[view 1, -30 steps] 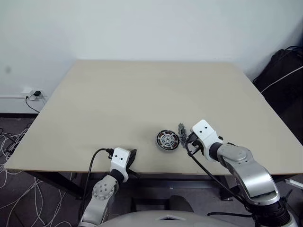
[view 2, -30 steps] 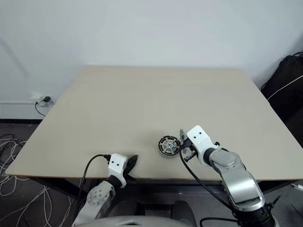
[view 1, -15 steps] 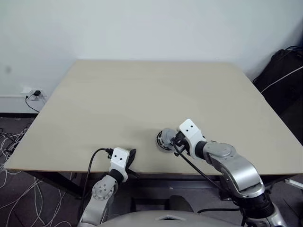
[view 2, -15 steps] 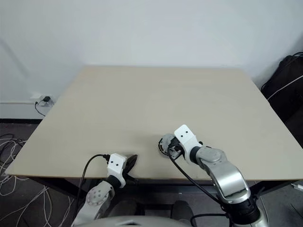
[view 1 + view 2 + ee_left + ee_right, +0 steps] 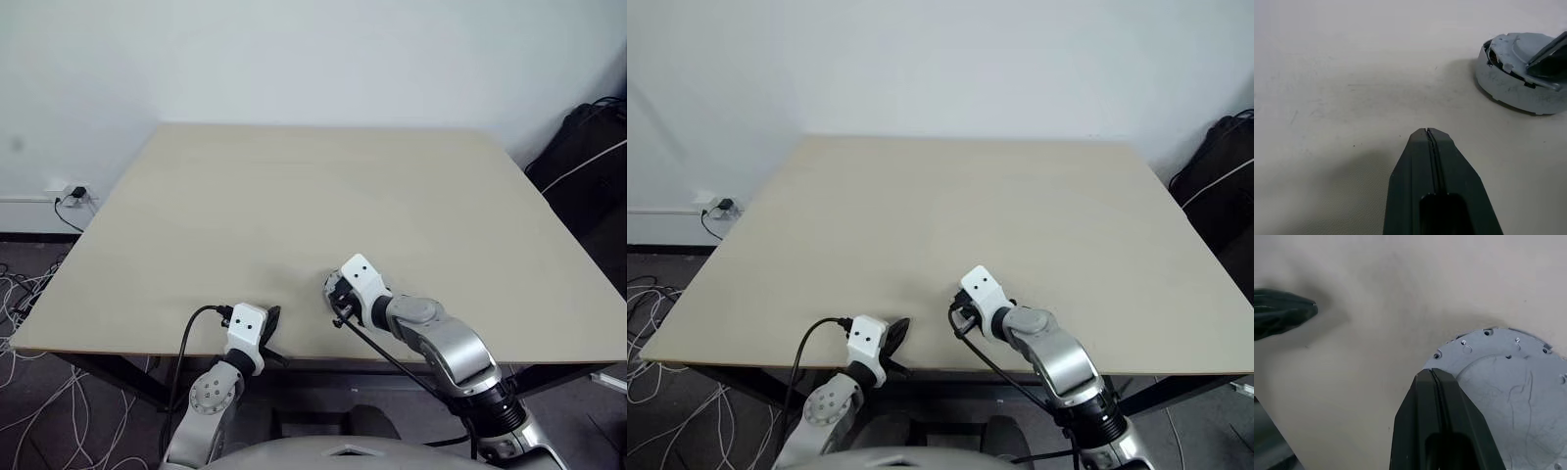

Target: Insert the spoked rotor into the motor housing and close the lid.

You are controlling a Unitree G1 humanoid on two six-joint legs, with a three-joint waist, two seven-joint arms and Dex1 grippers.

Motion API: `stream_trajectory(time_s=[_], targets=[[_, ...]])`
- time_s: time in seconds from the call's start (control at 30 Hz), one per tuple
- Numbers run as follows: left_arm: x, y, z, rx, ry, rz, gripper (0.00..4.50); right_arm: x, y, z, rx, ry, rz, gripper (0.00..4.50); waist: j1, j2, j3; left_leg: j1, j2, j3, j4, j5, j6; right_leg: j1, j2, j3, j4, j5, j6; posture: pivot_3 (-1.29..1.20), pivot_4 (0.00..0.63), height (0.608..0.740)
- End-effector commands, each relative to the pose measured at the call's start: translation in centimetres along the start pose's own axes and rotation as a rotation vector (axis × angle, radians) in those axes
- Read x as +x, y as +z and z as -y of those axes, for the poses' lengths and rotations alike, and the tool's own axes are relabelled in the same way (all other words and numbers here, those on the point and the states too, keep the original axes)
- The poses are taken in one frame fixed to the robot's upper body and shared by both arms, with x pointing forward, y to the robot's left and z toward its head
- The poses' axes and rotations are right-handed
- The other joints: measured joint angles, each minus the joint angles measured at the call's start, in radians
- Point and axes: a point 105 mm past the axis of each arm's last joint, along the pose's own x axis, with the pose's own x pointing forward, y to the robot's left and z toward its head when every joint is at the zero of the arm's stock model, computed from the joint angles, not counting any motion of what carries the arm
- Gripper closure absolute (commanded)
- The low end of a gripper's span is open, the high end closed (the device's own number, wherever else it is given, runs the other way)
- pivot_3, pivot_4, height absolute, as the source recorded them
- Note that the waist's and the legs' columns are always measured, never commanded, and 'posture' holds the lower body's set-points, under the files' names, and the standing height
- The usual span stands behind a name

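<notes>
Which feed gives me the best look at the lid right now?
The right wrist view: the lid shows its smooth grey face and rim holes, with the shut right tool at its edge. The left wrist view shows it side-on, partly covered. In the head views the right hand hides nearly all of it.

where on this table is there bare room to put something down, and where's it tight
Most of the table is bare: the whole stretch from the far edge by the wall to just short of the grippers, and both side margins. It is tight only at the near edge, where the shut right gripper sits over the lid, with the shut left gripper close beside it.
</notes>
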Motion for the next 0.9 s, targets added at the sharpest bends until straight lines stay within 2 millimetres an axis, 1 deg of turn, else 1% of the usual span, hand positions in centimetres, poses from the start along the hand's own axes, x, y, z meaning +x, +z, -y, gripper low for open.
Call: stream_trajectory(time_s=[0.03, 0.1, 0.2, 0.33, 0.5, 0.57, 0.6, 0.77, 0.9], targets=[[0.0, 1.5, 0.0, 0.017, 0.0, 0.048, 4.5, -2.3, 4.5, -0.2, -0.035, 0.02, 0.285, 4.49, 0.0, 0.0, 0.0, 0.0, 0.0, 0.0, 0.0, 0.0, 0.0, 0.0, 0.0, 0.0, 0.0, 0.0, 0.0, 0.0, 0.0, 0.74], [0.0, 1.4, 0.0, 0.015, -0.001, 0.045, 4.5, -3.2, 5.1, -0.2, -0.077, 0.022, 0.347, 4.49, -0.001, 0.0, 0.001, -0.001, 0.0, 0.0, 0.0, 0.0, 0.0, 0.0, 0.001, 0.0, -0.001, -0.003, 0.004, 0.0, 0.0, 0.74], [0.1, 1.1, -0.1, 0.015, -0.007, 0.04, 4.5, -3.9, 4.5, 0.5, -0.153, 0.015, 0.353, 3.93, -0.001, -0.001, 0.001, 0.0, 0.0, 0.0, 0.0, 0.0, 0.0, 0.0, 0.001, 0.0, -0.001, -0.003, 0.005, 0.0, 0.0, 0.74], [0.2, 0.8, -0.1, 0.017, -0.015, 0.034, 4.5, -3.9, 2.3, 2.1, -0.312, -0.048, 0.269, 2.61, 0.001, -0.001, 0.001, 0.0, 0.0, 0.0, 0.0, 0.0, 0.0, 0.0, 0.0, 0.0, -0.001, -0.003, 0.005, 0.0, 0.0, 0.74], [0.3, 0.5, -0.2, 0.016, -0.017, 0.031, 4.5, -3.9, 1.7, 3.3, -0.285, -0.059, 0.271, 0.99, -0.001, -0.001, 0.001, 0.0, 0.001, 0.0, 0.0, 0.0, 0.0, 0.0, 0.001, 0.0, -0.001, -0.002, 0.004, 0.0, 0.0, 0.74], [0.3, 0.5, -0.2, 0.016, -0.017, 0.03, 4.5, -3.7, 1.5, 3.6, -0.271, -0.058, 0.265, 0.3, 0.0, -0.001, 0.001, 0.0, 0.001, 0.0, 0.0, 0.0, 0.0, 0.0, 0.002, 0.0, -0.001, 0.0, 0.0, 0.0, 0.0, 0.74], [0.4, 0.5, -0.2, 0.016, -0.016, 0.03, 4.5, -3.6, 1.4, 3.6, -0.263, -0.054, 0.26, 0.02, 0.001, -0.002, 0.001, 0.0, 0.001, 0.0, 0.0, 0.0, 0.0, 0.0, 0.002, 0.0, -0.001, 0.0, 0.0, 0.0, 0.0, 0.74], [0.4, 0.6, -0.2, 0.016, -0.011, 0.034, 4.5, -2.8, 0.4, 3.8, -0.204, -0.028, 0.223, 0.02, 0.004, -0.002, 0.002, 0.0, 0.0, 0.0, 0.001, 0.0, 0.0, 0.001, 0.001, 0.0, -0.001, 0.0, 0.0, 0.0, 0.0, 0.74], [0.4, 0.8, -0.2, 0.018, -0.007, 0.038, 4.5, -2.3, 0.3, 4.2, -0.148, -0.026, 0.22, 0.02, 0.007, -0.002, 0.002, 0.0, 0.0, 0.0, 0.001, 0.0, 0.0, 0.001, 0.001, 0.0, 0.0, 0.0, 0.0, 0.0, 0.0, 0.74]])
